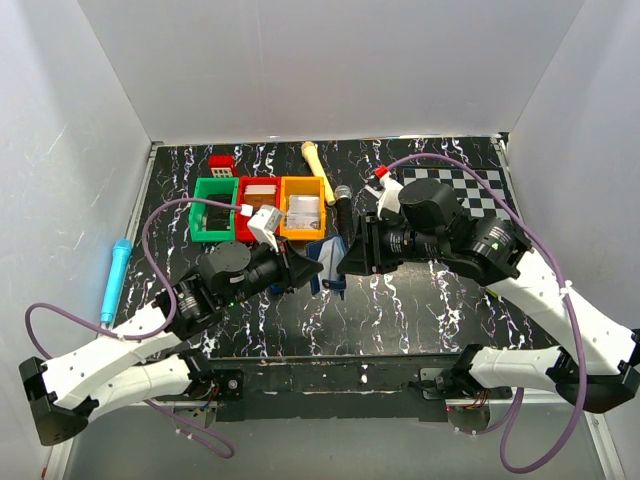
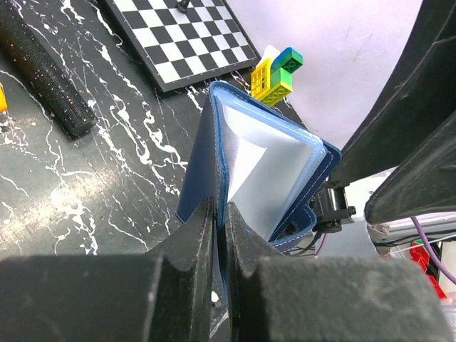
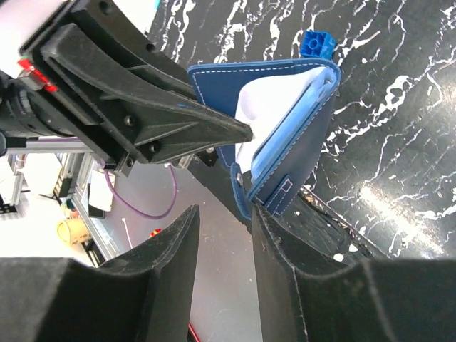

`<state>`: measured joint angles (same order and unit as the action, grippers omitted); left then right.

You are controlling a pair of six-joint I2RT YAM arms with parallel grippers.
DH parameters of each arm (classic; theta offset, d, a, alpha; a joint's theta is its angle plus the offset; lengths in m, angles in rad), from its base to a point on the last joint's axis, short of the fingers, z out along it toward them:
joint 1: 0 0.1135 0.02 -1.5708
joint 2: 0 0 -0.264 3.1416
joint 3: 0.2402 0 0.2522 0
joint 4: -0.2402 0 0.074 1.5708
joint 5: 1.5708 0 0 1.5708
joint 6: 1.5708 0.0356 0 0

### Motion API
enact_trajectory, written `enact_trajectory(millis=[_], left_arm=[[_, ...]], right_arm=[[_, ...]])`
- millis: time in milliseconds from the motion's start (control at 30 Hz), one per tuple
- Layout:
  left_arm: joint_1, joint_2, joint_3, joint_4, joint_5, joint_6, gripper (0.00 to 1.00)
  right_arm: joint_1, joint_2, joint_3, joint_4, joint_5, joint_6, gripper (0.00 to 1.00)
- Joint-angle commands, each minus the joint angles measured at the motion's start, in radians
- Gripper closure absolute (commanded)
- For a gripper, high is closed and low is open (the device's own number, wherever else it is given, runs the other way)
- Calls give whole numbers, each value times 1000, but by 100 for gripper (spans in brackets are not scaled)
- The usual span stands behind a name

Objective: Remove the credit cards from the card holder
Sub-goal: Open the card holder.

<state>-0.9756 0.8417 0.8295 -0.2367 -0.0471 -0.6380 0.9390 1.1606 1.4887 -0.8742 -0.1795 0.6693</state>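
one edge of the card holder (image 2: 200, 162) pinched by left gripper (image 2: 221, 212), right gripper (image 3: 224, 215) spread beside.

Bins (image 1: 258, 182) and microphone (image 1: 343, 212) close behind card holder (image 1: 322, 252), bare tabletop (image 1: 400, 310) nearer

The navy-blue folding card holder (image 2: 203, 164) is up off the black marbled surface (image 1: 420, 310), in the middle, between the left hand (image 1: 314, 268) and the right hand (image 1: 345, 262). Behind it, side by side, sit a green plastic box (image 1: 198, 212), a red plastic box (image 1: 258, 181) and an orange plastic box (image 1: 303, 181). A black-and-white checkered board (image 1: 465, 190) lies far right.
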Motion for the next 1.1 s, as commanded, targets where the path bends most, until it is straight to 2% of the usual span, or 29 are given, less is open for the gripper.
enact_trajectory(millis=[0,433,633,733,900,1067], left_arm=[[0,-44,57,-19,-27,-19,100],[0,-98,72,-12,-10,-26,100],[0,-119,126,-32,47,81,100],[0,-133,170,-53,128,144,100],[0,-165,215,-69,194,187,100],[0,-152,252,-87,225,158,100]], right_arm=[[1,-38,-21,96,-43,-4,56],[-5,-62,-31,78,9,-31,54],[-26,-111,-5,53,106,-112,45],[-58,-170,-22,104,144,-152,39],[-106,-269,-87,231,101,-189,31],[-126,-272,-88,236,28,-198,30]])
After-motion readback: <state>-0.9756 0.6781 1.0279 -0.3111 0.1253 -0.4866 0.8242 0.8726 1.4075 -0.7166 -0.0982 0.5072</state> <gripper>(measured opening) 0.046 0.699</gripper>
